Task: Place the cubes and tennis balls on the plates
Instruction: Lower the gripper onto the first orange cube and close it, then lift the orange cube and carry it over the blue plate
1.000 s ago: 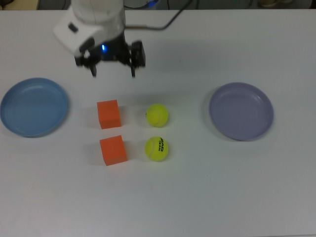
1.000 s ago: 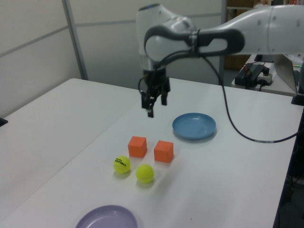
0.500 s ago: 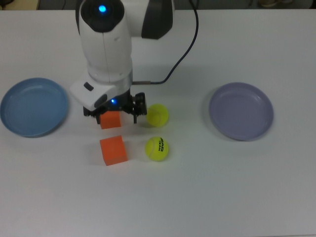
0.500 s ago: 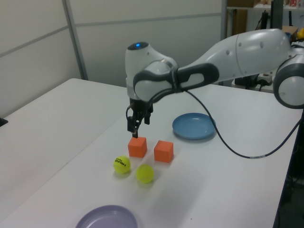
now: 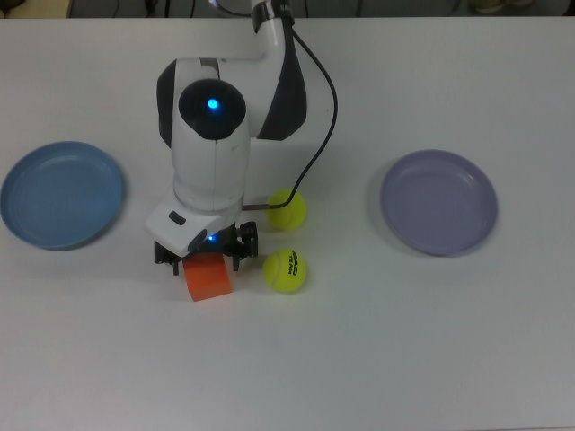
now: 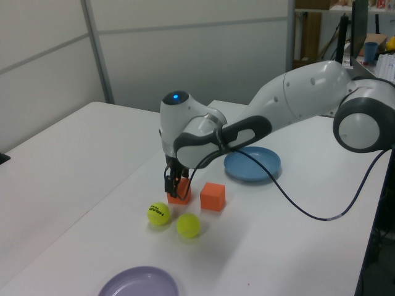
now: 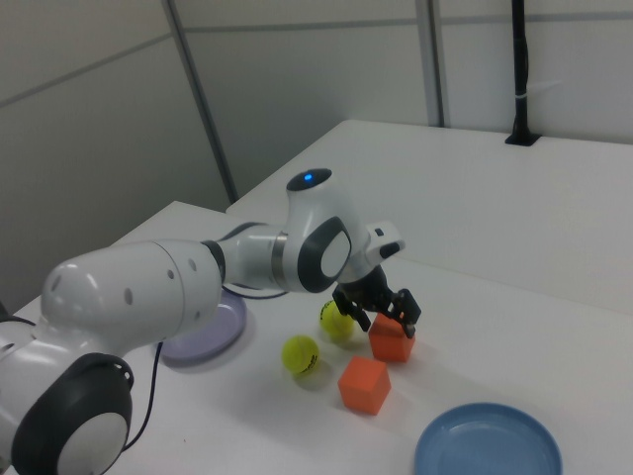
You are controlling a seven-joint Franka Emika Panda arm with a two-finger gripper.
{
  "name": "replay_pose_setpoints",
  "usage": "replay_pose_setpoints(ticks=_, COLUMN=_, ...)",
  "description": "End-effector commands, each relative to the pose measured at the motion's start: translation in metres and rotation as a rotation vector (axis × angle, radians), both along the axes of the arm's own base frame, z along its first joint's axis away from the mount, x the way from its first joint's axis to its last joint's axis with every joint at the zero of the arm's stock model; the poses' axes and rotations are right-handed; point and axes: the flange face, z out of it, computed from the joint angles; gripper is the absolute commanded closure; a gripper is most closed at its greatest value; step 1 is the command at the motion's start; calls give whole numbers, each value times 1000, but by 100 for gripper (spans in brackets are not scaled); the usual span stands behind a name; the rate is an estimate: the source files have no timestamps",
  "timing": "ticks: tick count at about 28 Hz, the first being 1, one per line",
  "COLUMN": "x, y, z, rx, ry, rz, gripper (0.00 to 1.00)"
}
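The white table (image 5: 431,359) fills nearly the whole top view, its far edge just inside the upper edge of the frame, with bare surface across the lower half and lower right. The light blue plate (image 5: 61,194) sits at the left edge of the top view and the lavender plate (image 5: 438,202) at right of centre, both holding nothing. The gripper (image 5: 205,258) stands spread wide over one orange cube (image 5: 208,278) just left of centre, a finger (image 5: 241,256) on each side of it and clear gaps between; nothing is gripped. That cube lies flat, its edges turned slightly off the frame's edges, and with equal sides it has no long axis. The arm's white body hides its upper part and wholly covers the second cube (image 6: 213,196), which the left view shows just beside the first, toward the blue plate. The lettered tennis ball (image 5: 286,270) lies just right of the gripper in the top view; the plain ball (image 5: 289,210) above it is partly hidden. In the right view the arm cuts off the lavender plate.
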Motion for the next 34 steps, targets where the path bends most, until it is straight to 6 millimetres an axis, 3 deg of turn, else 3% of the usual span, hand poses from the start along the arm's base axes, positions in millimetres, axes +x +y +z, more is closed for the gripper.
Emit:
replay_pose_setpoints(ticks=1, x=2, y=2, z=-12, rx=-36, ry=-22, rz=11, gripper=3)
replay_pose_setpoints(ticks=2, x=3, y=1, z=-14, rx=-40, ry=-23, rz=14, gripper=9)
replay_pose_setpoints(ticks=3, x=3, y=2, z=-15, rx=-43, ry=-24, rz=18, gripper=21)
replay_pose_setpoints(ticks=4, x=3, y=1, z=-15, rx=-46, ry=-25, rz=18, gripper=38)
replay_pose_setpoints(ticks=5, x=3, y=2, z=-15, rx=-42, ry=-24, rz=17, gripper=77)
replay_pose_setpoints(ticks=7, x=3, y=2, z=-15, rx=-41, ry=-25, rz=16, gripper=98)
replay_pose_setpoints(ticks=11, x=4, y=2, z=3, rx=-28, ry=-46, rz=5, gripper=100)
replay_pose_setpoints(ticks=15, x=1, y=-1, z=44, rx=-28, ry=-87, rz=-11, gripper=100)
replay_pose_setpoints(ticks=16, x=-5, y=-14, z=65, rx=-49, ry=-66, rz=-36, gripper=100)
replay_pose_setpoints(ticks=22, x=-34, y=-72, z=104, rx=-141, ry=125, rz=-116, gripper=100)
replay_pose_setpoints(ticks=26, x=-40, y=-99, z=103, rx=-171, ry=189, rz=-152, gripper=100)
replay_pose_setpoints(ticks=27, x=-40, y=-118, z=103, rx=-178, ry=195, rz=-181, gripper=99)
replay_pose_setpoints(ticks=30, x=-41, y=-150, z=99, rx=-190, ry=206, rz=-219, gripper=94)
replay_pose_setpoints(ticks=34, x=-40, y=-175, z=78, rx=-199, ry=240, rz=-223, gripper=85)
